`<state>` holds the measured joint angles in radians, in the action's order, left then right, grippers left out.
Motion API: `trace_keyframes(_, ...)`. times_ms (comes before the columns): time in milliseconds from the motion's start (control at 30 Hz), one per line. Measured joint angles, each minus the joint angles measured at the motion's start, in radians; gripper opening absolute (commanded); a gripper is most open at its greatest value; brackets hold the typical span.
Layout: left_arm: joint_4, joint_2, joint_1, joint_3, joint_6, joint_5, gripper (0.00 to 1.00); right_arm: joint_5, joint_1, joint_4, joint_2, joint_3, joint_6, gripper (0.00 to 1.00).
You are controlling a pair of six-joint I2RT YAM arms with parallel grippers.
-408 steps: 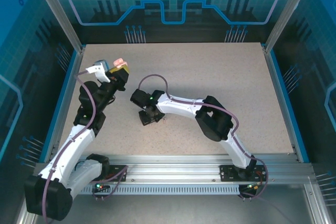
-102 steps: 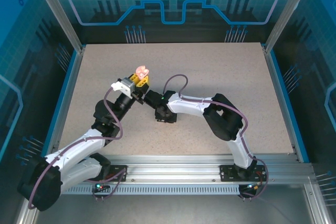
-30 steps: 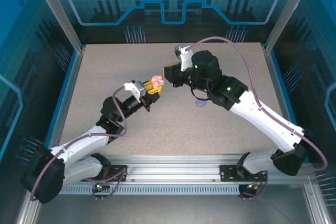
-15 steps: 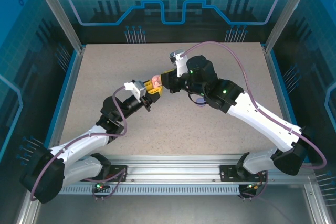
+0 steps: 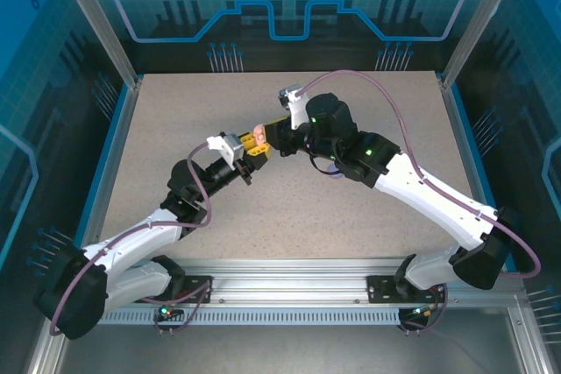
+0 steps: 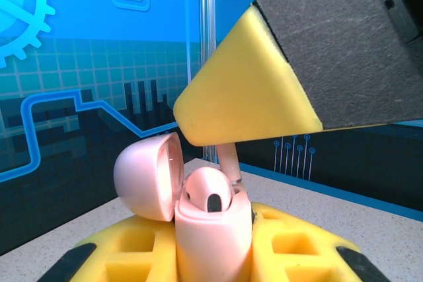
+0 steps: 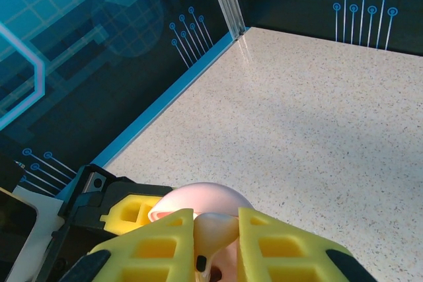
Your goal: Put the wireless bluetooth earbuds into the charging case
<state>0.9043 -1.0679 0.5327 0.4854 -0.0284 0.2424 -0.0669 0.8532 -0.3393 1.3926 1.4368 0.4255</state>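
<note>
The left gripper (image 5: 253, 145) is holding a small pink case (image 5: 259, 134) in the air above the middle of the table (image 5: 175, 102). Its yellow fingers (image 6: 125, 255) are clamping the lower half of the case, which is standing upright between them. The lid (image 6: 149, 176) of the case is hanging open, tipped back to the left in the left wrist view. The right gripper (image 5: 272, 133) is pointing in from the opposite side, tip to tip with the left one just over the case. Its own yellow fingers (image 7: 152, 246) are pinching a pale pink earbud (image 7: 213, 228) by the head. In the left wrist view another earbud's rounded head is sitting in the mouth of the case with a dark oval spot facing the camera. The held earbud's thin stem is pointing down to the case from the underside of the right gripper's finger. I cannot tell whether the stem has entered its socket.
</note>
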Motion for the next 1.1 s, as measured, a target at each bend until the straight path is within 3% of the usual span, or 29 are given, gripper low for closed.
trace_keyframes(900,-0.026,0.000,0.001,0.015,-0.031,0.002,0.00,-0.007,0.000,0.000,-0.007,-0.022,-0.001,0.16)
trace_keyframes(1000,-0.027,0.000,0.001,0.017,-0.033,0.002,0.00,-0.007,0.000,0.000,-0.007,-0.022,-0.002,0.21)
trace_keyframes(1100,-0.028,0.000,0.001,0.017,-0.034,0.002,0.00,-0.010,0.000,-0.006,-0.007,-0.022,-0.010,0.32)
